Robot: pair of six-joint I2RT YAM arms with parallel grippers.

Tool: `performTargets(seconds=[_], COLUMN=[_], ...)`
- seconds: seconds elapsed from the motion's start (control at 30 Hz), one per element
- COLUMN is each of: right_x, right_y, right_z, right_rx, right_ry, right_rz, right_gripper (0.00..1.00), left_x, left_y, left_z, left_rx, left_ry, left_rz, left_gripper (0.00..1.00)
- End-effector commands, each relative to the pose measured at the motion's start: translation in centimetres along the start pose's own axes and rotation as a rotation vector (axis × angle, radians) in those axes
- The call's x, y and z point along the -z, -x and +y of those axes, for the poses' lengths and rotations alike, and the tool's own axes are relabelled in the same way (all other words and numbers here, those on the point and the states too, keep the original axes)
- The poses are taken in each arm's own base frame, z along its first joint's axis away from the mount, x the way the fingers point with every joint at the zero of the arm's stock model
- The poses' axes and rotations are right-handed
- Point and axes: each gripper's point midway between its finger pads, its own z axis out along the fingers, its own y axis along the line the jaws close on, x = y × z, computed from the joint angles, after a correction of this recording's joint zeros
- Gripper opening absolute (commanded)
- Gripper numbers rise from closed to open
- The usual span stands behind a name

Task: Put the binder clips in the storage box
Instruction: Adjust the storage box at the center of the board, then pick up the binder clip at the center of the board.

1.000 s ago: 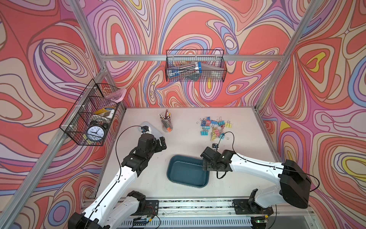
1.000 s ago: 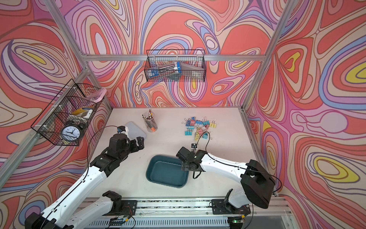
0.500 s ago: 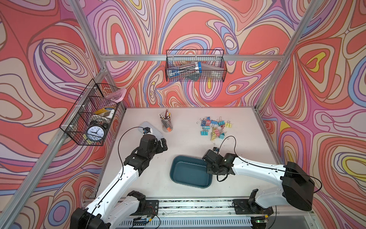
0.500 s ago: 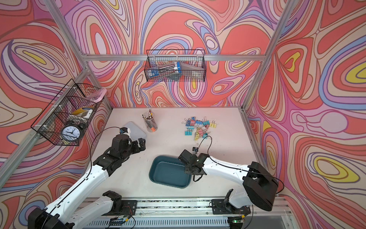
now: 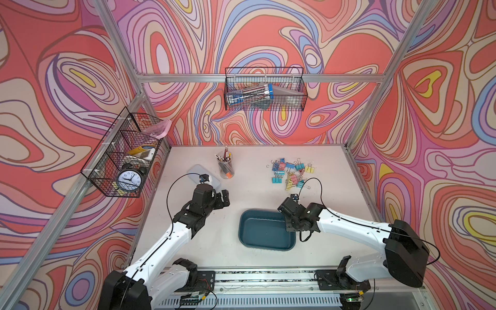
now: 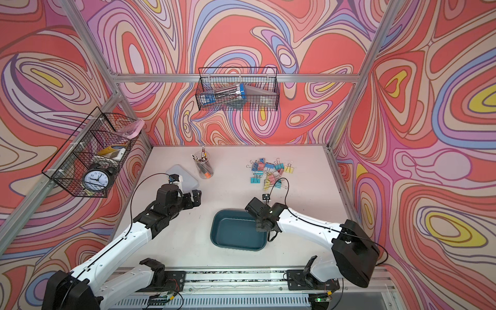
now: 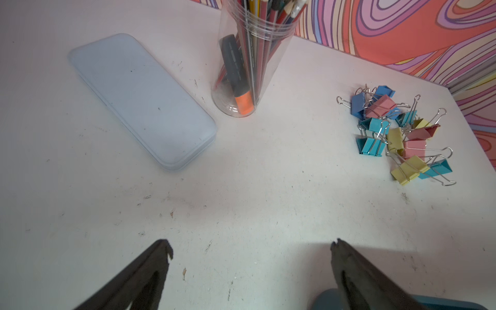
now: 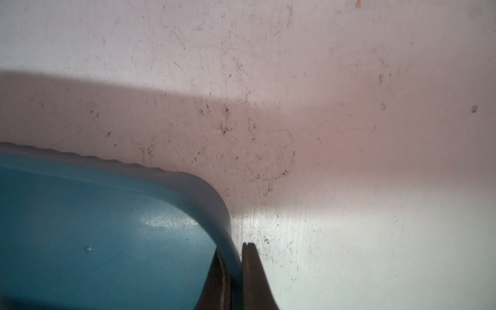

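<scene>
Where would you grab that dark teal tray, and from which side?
Take the storage box by its thin upright wall, from above, at the end nearest the right gripper: likely too wide to span, but the wall fits between the jaws, one inside, one outside, as they pinch it now.

Open white tabletop (image 5: 257, 196) between shallow dark teal plastic tray (image 5: 257, 236) and heap of pastel binder clips (image 5: 292, 175); clear pencil cup (image 5: 226, 169) aside.
</scene>
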Motion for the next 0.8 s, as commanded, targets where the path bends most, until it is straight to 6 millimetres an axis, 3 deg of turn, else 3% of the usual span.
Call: performTargets(seconds=[0.0, 0.1, 0.13, 0.17, 0.27, 0.33, 0.4, 0.6, 0.77], right_x=[0.3, 2.3, 3.3, 4.3, 6.4, 6.2, 5.1, -0.9, -4.4], right_y=[0.6, 2.4, 3.5, 4.7, 9.2, 12.5, 15.5, 23.6, 26.8], right_z=[-1.1, -0.1, 0.4, 0.9, 2.3, 2.7, 2.9, 2.2, 2.2], right_rx=[0.059, 0.047, 0.045, 0.044, 0.035, 0.052, 0.080, 0.080, 0.141], right_ry=[-0.050, -0.003, 0.024, 0.050, 0.164, 0.229, 0.264, 0.357, 0.310], right_rz=[-0.010, -0.052, -0.084, -0.117, -0.197, -0.204, -0.201, -0.163, -0.154], right_gripper=[0.11, 0.32, 0.38, 0.43, 0.50, 0.51, 0.51, 0.48, 0.47], left_x=[-1.1, -1.7, -2.2, -2.3, -2.4, -2.4, -2.6, -2.7, -2.8], left_y=[0.2, 0.4, -1.0, -1.2, -1.5, -2.0, -2.7, -3.4, -3.4], left_z=[-0.9, -1.6, -1.2, -1.3, -1.4, -1.5, -1.6, -2.9, -3.1], left_rx=[-0.067, -0.082, -0.091, -0.099, -0.137, -0.167, -0.190, -0.202, -0.203], left_ry=[-0.053, -0.102, -0.107, -0.118, -0.136, -0.150, -0.171, -0.258, -0.272], left_rz=[-0.045, -0.083, -0.069, -0.077, -0.097, -0.099, -0.091, -0.088, -0.093], left_gripper=[0.99, 0.99, 0.99, 0.99, 0.99, 0.99, 0.99, 0.99, 0.99])
